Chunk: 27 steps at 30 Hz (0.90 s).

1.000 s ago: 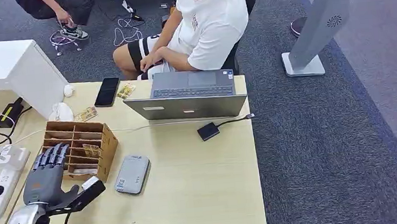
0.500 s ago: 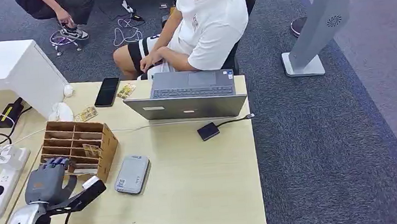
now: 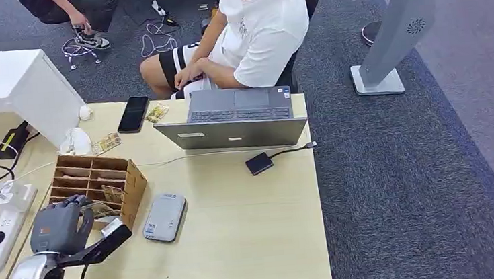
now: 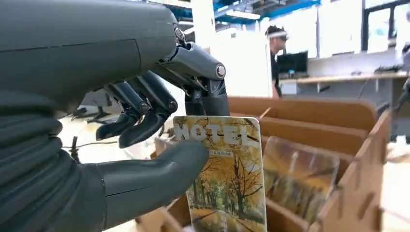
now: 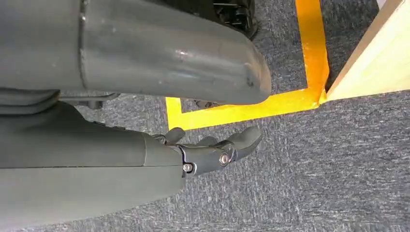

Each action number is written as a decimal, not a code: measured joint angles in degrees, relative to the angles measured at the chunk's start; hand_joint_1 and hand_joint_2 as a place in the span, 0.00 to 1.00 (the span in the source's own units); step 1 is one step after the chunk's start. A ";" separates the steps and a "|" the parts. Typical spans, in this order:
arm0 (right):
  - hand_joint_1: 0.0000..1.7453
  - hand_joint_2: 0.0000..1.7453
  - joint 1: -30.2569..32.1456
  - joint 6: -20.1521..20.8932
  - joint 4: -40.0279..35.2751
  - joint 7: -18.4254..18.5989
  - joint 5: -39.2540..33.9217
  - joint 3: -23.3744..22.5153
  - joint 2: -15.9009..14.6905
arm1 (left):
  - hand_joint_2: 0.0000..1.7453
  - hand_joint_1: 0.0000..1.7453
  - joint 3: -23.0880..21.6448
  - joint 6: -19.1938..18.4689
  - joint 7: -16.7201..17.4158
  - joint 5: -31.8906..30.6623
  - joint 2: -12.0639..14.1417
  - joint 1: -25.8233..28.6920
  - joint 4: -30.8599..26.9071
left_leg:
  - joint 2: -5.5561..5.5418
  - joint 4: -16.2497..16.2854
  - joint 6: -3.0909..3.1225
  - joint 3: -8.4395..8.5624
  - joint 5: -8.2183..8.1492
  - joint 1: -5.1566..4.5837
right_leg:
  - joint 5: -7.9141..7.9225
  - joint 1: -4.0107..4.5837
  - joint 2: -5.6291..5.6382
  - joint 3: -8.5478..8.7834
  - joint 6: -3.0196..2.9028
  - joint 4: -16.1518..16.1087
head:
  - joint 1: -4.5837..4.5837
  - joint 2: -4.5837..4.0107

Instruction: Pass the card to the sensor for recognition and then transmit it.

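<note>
Pinching hotel card (image 4: 225, 179) w/ thumb, left hand (image 4: 121, 121) fingers curled

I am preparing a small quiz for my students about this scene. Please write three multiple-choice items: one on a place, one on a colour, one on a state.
1. Where does the flat grey card sensor lie on the pale wooden table?
A. beside the brown cardboard slotted organizer
B. on the open grey laptop
C. on the carpet

2. What colour is the floor tape in the right wrist view?
A. blue
B. yellow
C. white

3. What is the left hand doing?
A. hanging open
B. pressing the sensor
C. pinching the autumn-tree hotel card

Answers: 1 A, it lies next to the organizer; 2 B, the strip is yellow; 3 C, thumb and fingers clamp the card at the organizer.
</note>
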 joint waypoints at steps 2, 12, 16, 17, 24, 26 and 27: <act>0.00 0.00 0.00 -0.04 0.00 -0.18 0.15 -0.09 0.00 | 1.00 1.00 -0.48 2.13 -0.81 -0.39 -0.46 0.41 -1.65 | 0.00 0.00 0.00 0.00 0.00 -0.01 | 0.00 0.00 0.00 0.00 0.00 0.00 | 0.02 0.00; 0.00 0.00 0.20 -0.72 0.00 -1.55 -1.05 -1.60 0.00 | 1.00 1.00 -4.13 5.93 -3.72 -2.36 -1.31 2.94 -12.70 | 0.01 0.00 0.00 0.00 0.00 0.00 | 0.00 0.00 0.01 0.00 0.00 0.00 | 0.02 0.00; 0.00 0.00 0.83 -1.20 0.02 -2.69 -1.92 -2.62 0.04 | 1.00 1.00 -6.36 8.66 -4.64 -2.99 -0.88 4.34 -20.01 | -0.01 0.02 0.00 -0.01 0.00 0.00 | -0.01 0.00 -0.01 -0.05 0.01 -0.02 | 0.04 0.00; 0.00 0.00 0.85 -1.20 0.02 -2.73 -1.53 -2.69 0.09 | 1.00 1.00 -6.71 9.40 -4.51 -2.91 -0.59 4.07 -21.50 | -0.02 0.02 0.00 -0.03 0.00 0.00 | -0.01 0.00 -0.01 -0.06 0.01 -0.02 | 0.04 0.00; 0.00 0.00 -0.60 -0.05 -0.22 0.00 2.27 -2.27 0.66 | 1.00 1.00 -6.69 8.60 -2.71 -1.73 2.03 -12.92 -15.95 | -0.28 0.02 -0.12 -0.10 0.38 0.04 | 0.24 0.04 -0.30 -0.05 -0.14 0.03 | 0.02 0.00; 0.00 0.00 -1.03 0.39 -0.44 0.59 2.58 -2.10 0.66 | 1.00 1.00 -6.64 8.44 -2.67 -2.30 2.54 -17.72 -12.26 | -0.27 0.01 -0.11 -0.10 0.47 0.04 | 0.32 0.04 -0.27 -0.07 -0.12 0.04 | 0.04 0.00; 0.00 0.00 -1.19 0.44 -0.46 0.85 2.62 -2.01 0.66 | 1.00 1.00 -6.64 7.96 -2.39 -2.65 2.67 -19.73 -10.36 | -0.28 0.02 -0.10 -0.10 0.48 0.04 | 0.34 0.04 -0.27 -0.08 -0.11 0.04 | 0.04 -0.02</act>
